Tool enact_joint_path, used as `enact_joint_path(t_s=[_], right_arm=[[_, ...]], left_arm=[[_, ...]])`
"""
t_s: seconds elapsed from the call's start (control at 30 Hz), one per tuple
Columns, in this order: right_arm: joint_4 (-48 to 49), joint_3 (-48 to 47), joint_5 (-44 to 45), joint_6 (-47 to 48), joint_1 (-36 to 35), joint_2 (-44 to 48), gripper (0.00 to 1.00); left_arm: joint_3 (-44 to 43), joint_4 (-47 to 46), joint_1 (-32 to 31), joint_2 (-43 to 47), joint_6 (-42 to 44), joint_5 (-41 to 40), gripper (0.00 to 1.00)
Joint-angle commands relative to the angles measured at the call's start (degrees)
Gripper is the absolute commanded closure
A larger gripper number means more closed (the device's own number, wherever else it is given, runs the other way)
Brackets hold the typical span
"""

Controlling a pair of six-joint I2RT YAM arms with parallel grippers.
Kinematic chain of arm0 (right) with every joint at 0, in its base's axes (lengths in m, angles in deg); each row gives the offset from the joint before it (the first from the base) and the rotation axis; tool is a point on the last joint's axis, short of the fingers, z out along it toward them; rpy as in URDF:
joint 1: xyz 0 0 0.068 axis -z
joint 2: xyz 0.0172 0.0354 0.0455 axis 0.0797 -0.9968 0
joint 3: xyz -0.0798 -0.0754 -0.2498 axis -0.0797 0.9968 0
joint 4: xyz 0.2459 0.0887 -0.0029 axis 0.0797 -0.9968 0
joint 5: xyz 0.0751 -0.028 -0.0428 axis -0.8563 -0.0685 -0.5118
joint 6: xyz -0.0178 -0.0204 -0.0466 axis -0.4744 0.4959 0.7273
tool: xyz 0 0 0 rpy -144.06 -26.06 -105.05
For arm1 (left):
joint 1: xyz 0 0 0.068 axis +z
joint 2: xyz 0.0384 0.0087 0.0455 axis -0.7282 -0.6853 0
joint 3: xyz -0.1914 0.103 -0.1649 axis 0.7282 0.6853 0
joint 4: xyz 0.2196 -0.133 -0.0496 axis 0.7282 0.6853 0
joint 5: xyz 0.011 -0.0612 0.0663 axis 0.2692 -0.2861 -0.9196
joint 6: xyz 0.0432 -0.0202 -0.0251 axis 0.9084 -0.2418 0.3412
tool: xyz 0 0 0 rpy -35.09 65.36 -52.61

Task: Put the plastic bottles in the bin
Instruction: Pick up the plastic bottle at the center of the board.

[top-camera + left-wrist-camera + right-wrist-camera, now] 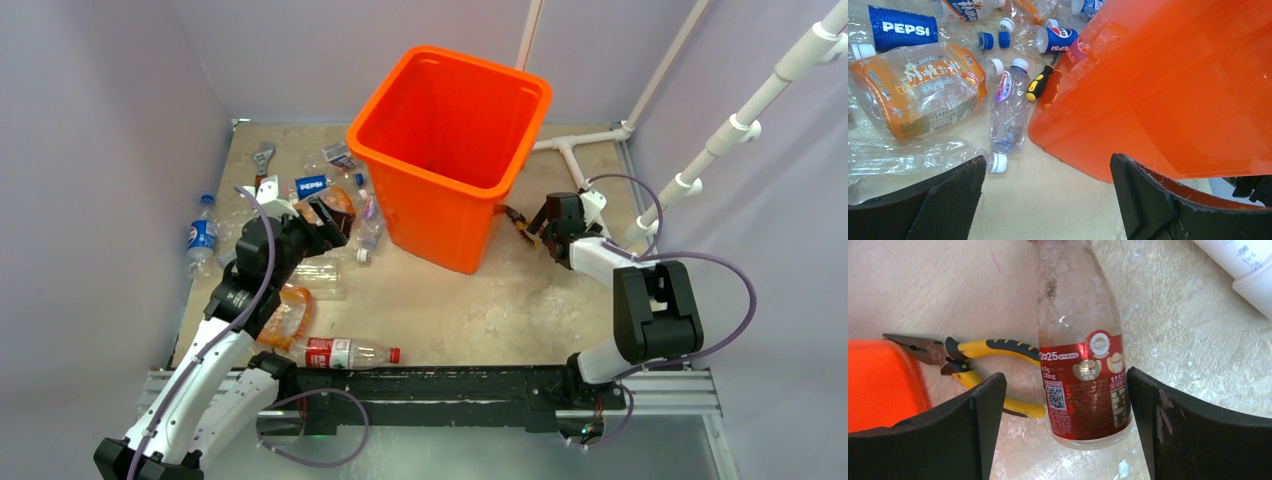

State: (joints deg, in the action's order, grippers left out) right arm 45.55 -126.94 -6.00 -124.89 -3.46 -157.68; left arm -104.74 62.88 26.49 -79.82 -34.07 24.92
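The orange bin (450, 150) stands mid-table. Its wall (1173, 90) fills the right of the left wrist view. My left gripper (325, 215) (1048, 165) is open and empty, above bottles beside the bin's left side. Near it lie crushed bottles: an orange-label one (923, 85), a small clear one (1009, 110), a Pepsi one (903, 30) and a clear one (913, 157). My right gripper (535, 225) (1065, 382) is open at the bin's right side, its fingers on either side of a red-label bottle (1083, 365) lying on the table.
Yellow-handled pliers (973, 352) lie between that bottle and the bin corner (883, 380). A screwdriver (1040, 82) lies against the bin. More bottles lie at the far left (202, 235) and near the front (345, 352). A wrench (263, 155) and white pipes (580, 150) are at the back.
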Motion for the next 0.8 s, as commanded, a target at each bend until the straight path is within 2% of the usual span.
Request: enact_joint_path(t_s=[0.0, 0.2, 0.37, 0.47, 0.63, 0.77], right_arm=[[1.22, -0.55, -3.24, -0.45, 0.81, -0.19, 0.09], [1.65, 0.17, -3.66, -0.10, 1.18, 0.94, 0.19], [2.08, 1.63, -3.22, 0.12, 1.22, 3.96, 0.44], [1.97, 2.08, -2.78, 0.20, 1.19, 6.39, 0.56], [0.64, 2.91, -4.26, 1.56, 0.80, 13.28, 0.67], [0.76, 4.95, -4.61, 2.97, -3.14, 23.78, 0.69]], left_arm=[[-0.14, -1.10, 0.39, 0.72, -0.35, 0.33, 0.05], [-0.06, -1.12, 0.39, 0.74, -0.38, 0.32, 0.06], [-0.06, -1.27, 0.39, 0.49, -0.45, 0.35, 0.06], [-0.07, -1.47, 0.39, 0.31, -0.52, 0.49, 0.06], [-0.29, -1.03, 0.39, 0.27, -0.48, -0.28, 0.06], [-0.93, -0.24, 0.39, 1.28, -0.34, -4.05, 0.06]])
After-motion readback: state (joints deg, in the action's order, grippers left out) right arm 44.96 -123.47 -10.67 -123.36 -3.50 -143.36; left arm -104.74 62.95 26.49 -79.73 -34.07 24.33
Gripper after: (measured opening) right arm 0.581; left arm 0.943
